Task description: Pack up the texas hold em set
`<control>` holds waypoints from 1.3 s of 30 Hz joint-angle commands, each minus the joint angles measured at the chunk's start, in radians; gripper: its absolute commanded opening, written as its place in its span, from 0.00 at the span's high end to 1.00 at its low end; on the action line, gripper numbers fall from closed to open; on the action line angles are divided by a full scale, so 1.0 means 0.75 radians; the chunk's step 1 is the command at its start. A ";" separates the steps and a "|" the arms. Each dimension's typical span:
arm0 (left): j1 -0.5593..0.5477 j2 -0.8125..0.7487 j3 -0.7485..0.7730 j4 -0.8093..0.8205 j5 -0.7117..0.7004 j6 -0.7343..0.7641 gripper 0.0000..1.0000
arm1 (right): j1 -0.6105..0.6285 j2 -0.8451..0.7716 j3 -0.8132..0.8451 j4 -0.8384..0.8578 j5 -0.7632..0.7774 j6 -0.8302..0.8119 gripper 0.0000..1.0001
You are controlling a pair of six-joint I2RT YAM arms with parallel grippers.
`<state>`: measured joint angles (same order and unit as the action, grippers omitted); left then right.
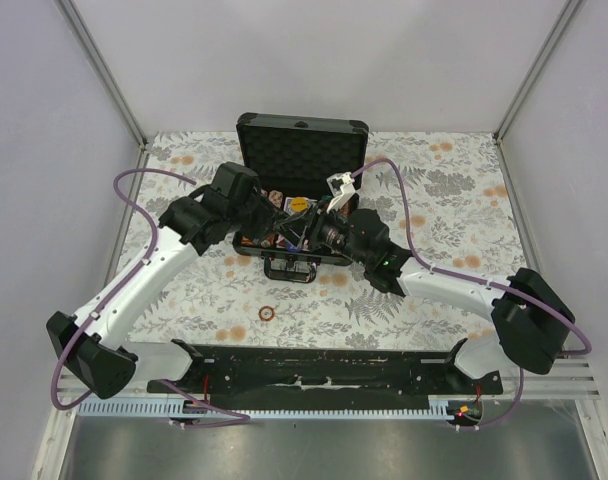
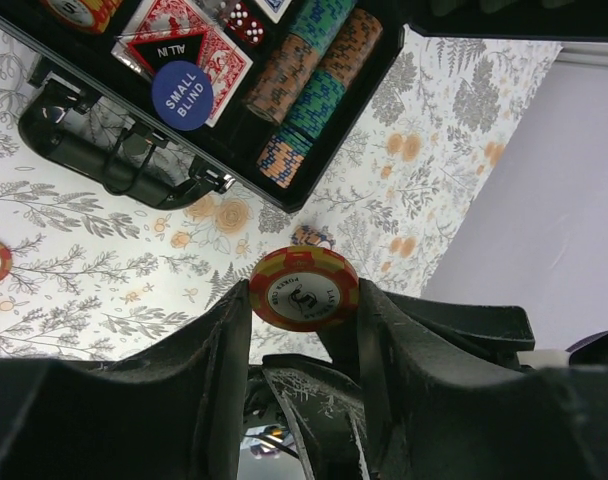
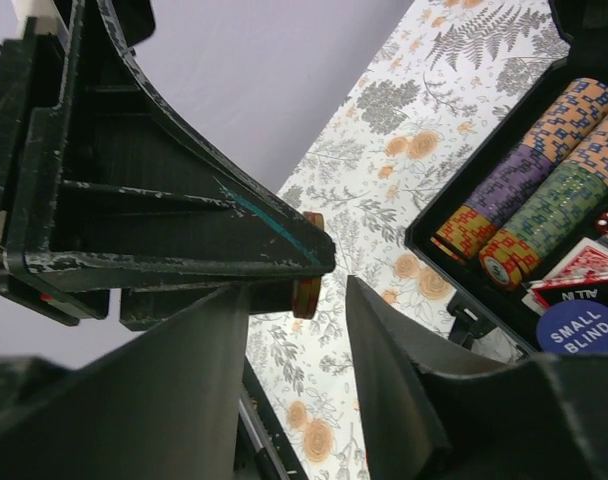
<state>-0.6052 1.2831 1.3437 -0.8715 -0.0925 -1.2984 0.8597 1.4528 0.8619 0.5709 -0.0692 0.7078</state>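
Crowding over the black case [image 1: 302,140], both wrists hide nearly all of its tray in the top view. Only the upright foam-lined lid at 12 o'clock and the handle [image 1: 291,268] at 6 o'clock show clearly, and the fingertips cannot be told apart there. A loose chip [image 1: 267,314] lies on the floral table [image 1: 454,200] at 6 o'clock from the handle, apart from the case.

The left wrist camera supplies what the top view lacks. The left gripper [image 2: 304,300] pinches a red-and-yellow chip [image 2: 304,288] by its rim, fingers closed against both sides, face toward the lens, with table pattern behind it. At 12 o'clock the case corner is cut off by the frame, holding striped chip rows [image 2: 309,100], a red card deck [image 2: 199,45], a black triangular button [image 2: 169,50], a blue SMALL BLIND button [image 2: 182,95] and red dice [image 2: 246,20].

The right wrist camera sees that held chip edge-on at the mouth of the right gripper [image 3: 296,300], whose fingers stand about half open with nothing between them gripped. The case is cropped at 3 o'clock.

Both arms rise from bases at 7 and 5 o'clock, elbows out, wrists meeting over the case.
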 commanded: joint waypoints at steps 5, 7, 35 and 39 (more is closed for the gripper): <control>-0.005 -0.081 -0.041 0.051 0.091 -0.136 0.73 | -0.001 0.032 0.068 0.116 0.137 0.030 0.59; -0.005 -0.083 -0.051 0.062 0.103 -0.146 0.73 | 0.001 0.043 0.074 0.116 0.152 0.032 0.63; 0.324 -0.072 -0.014 -0.034 0.048 0.099 0.25 | -0.001 0.124 0.339 -0.497 -0.102 -0.420 1.00; 0.424 -0.130 -0.055 -0.120 -0.065 0.252 0.25 | -0.001 0.290 0.562 -0.805 -0.265 -0.655 1.00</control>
<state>-0.3435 1.2423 1.2945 -0.8791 -0.0448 -1.2713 0.8600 1.5810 1.1408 0.1890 -0.1368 0.4290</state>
